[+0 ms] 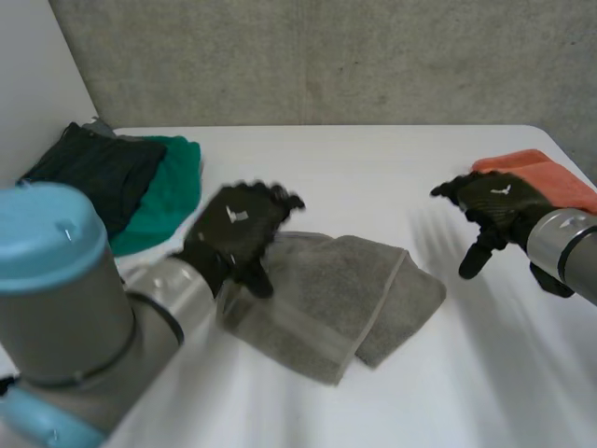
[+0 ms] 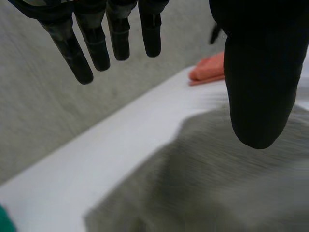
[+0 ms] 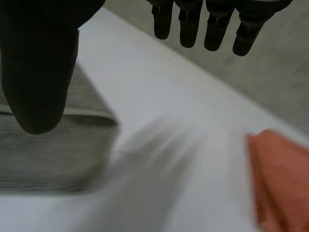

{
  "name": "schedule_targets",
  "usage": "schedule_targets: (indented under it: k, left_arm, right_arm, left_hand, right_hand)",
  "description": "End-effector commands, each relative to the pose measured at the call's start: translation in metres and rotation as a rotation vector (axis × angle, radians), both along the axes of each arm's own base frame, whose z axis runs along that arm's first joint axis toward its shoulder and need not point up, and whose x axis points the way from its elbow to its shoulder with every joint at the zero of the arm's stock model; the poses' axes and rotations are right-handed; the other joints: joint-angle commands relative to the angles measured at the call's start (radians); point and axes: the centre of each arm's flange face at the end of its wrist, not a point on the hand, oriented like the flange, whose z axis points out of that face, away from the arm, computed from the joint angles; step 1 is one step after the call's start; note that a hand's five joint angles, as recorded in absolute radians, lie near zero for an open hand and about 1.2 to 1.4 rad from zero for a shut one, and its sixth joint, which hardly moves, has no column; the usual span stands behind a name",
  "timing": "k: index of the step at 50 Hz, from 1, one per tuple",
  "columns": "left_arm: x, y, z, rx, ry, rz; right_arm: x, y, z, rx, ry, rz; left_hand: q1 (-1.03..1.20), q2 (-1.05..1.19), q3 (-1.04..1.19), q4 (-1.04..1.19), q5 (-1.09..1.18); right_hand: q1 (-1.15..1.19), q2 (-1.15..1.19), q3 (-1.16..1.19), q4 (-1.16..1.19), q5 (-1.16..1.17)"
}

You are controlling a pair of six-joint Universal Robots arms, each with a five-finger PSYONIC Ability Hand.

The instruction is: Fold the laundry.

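A grey towel (image 1: 336,294) lies folded in the middle of the white table (image 1: 373,177). My left hand (image 1: 238,229) hovers over the towel's left part, fingers (image 2: 96,43) straight and spread, holding nothing; the towel (image 2: 217,183) lies below its thumb (image 2: 260,87). My right hand (image 1: 494,210) is raised to the right of the towel, apart from it, fingers (image 3: 212,24) straight and open. The towel's folded corner (image 3: 58,145) sits below its thumb (image 3: 38,72).
A folded orange cloth (image 1: 546,177) lies at the table's right edge behind my right hand, also seen as the orange cloth (image 3: 282,179) and the orange cloth (image 2: 210,70). A green cloth (image 1: 168,191) and a dark garment (image 1: 89,173) lie at the back left. A grey wall (image 1: 326,56) stands behind.
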Motion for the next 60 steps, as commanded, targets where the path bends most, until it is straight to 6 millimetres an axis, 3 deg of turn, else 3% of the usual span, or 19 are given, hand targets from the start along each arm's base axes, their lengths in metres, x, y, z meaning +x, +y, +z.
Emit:
schedule_targets:
  k: [1, 15, 18, 22, 23, 27, 34, 39, 40, 43, 44, 48, 52, 56, 59, 60]
  left_arm:
    - [-0.029, 0.050, -0.039, 0.016, -0.060, -0.053]
    - [-0.054, 0.039, -0.092, -0.099, -0.211, -0.029]
    - [-0.058, 0.034, -0.096, -0.140, -0.226, -0.033]
    - [-0.062, 0.029, -0.095, -0.192, -0.218, -0.028]
    - [-0.063, 0.028, -0.092, -0.207, -0.203, -0.026]
    - [-0.065, 0.028, -0.081, -0.237, -0.174, -0.020]
    - [-0.062, 0.030, -0.017, -0.333, -0.051, -0.002]
    - [-0.055, 0.035, 0.015, -0.377, 0.001, 0.005]
    - [-0.054, 0.036, 0.018, -0.378, 0.000, 0.004]
    - [-0.048, 0.037, 0.030, -0.375, -0.005, 0.007]
    - [-0.047, 0.036, 0.033, -0.375, -0.007, 0.010]
    - [-0.035, 0.026, 0.049, -0.384, 0.002, 0.052]
    - [-0.023, 0.017, 0.073, -0.424, 0.042, 0.093]
    - [-0.019, 0.021, 0.099, -0.480, 0.099, 0.071]
    - [-0.014, 0.018, 0.113, -0.510, 0.128, 0.077]
    - [-0.009, 0.012, 0.119, -0.523, 0.137, 0.100]
  right_arm:
    - [0.013, -0.018, -0.025, 0.166, -0.039, 0.057]
    - [0.025, -0.051, -0.077, 0.164, -0.023, 0.094]
    - [0.031, -0.051, -0.083, 0.145, -0.015, 0.117]
    - [0.041, -0.049, -0.088, 0.133, -0.013, 0.142]
    - [0.043, -0.048, -0.089, 0.130, -0.016, 0.147]
    - [0.049, -0.044, -0.091, 0.134, -0.014, 0.166]
    - [0.058, -0.037, -0.089, 0.137, -0.022, 0.188]
    - [0.065, -0.031, -0.087, 0.142, -0.031, 0.201]
    - [0.066, -0.029, -0.087, 0.147, -0.035, 0.204]
    - [0.070, -0.025, -0.086, 0.164, -0.057, 0.204]
    - [0.071, -0.025, -0.085, 0.167, -0.062, 0.202]
    - [0.069, -0.026, -0.069, 0.162, -0.112, 0.173]
    - [0.060, -0.031, -0.036, 0.074, -0.131, 0.144]
    - [0.043, -0.036, 0.008, -0.081, -0.106, 0.116]
    - [0.040, -0.023, 0.057, -0.279, -0.084, 0.115]
    - [0.037, -0.014, 0.084, -0.391, -0.083, 0.106]
  left_hand:
    - [0.142, 0.147, 0.150, 0.144, 0.142]
    - [0.333, 0.338, 0.341, 0.335, 0.333]
    - [0.382, 0.388, 0.390, 0.384, 0.383]
    - [0.620, 0.625, 0.628, 0.622, 0.620]
    - [0.806, 0.812, 0.814, 0.809, 0.807]
    - [1.083, 1.089, 1.091, 1.085, 1.084]
    - [1.084, 1.090, 1.092, 1.086, 1.084]
    - [1.084, 1.090, 1.092, 1.086, 1.084]
    - [1.084, 1.090, 1.092, 1.086, 1.084]
    - [1.084, 1.090, 1.092, 1.086, 1.084]
    - [1.084, 1.090, 1.092, 1.086, 1.084]
    - [1.084, 1.090, 1.092, 1.086, 1.084]
    - [1.084, 1.090, 1.092, 1.086, 1.084]
    - [1.084, 1.090, 1.092, 1.086, 1.084]
    - [1.084, 1.090, 1.092, 1.086, 1.084]
    - [1.084, 1.090, 1.092, 1.086, 1.084]
  right_hand:
    - [-0.047, -0.030, -0.028, -0.026, -0.042]
    - [-0.034, -0.016, -0.015, -0.013, -0.029]
    - [-0.031, -0.013, -0.012, -0.010, -0.026]
    - [0.095, 0.112, 0.114, 0.116, 0.100]
    - [0.194, 0.212, 0.213, 0.215, 0.199]
    - [0.257, 0.274, 0.275, 0.278, 0.261]
    - [0.383, 0.400, 0.402, 0.404, 0.388]
    - [0.389, 0.406, 0.407, 0.410, 0.393]
    - [0.438, 0.456, 0.457, 0.459, 0.443]
    - [1.103, 1.121, 1.122, 1.124, 1.108]
    - [1.174, 1.191, 1.193, 1.195, 1.179]
    - [1.175, 1.192, 1.193, 1.196, 1.179]
    - [1.175, 1.192, 1.193, 1.196, 1.179]
    - [1.175, 1.192, 1.193, 1.196, 1.179]
    - [1.175, 1.192, 1.193, 1.196, 1.179]
    - [1.175, 1.192, 1.193, 1.196, 1.179]
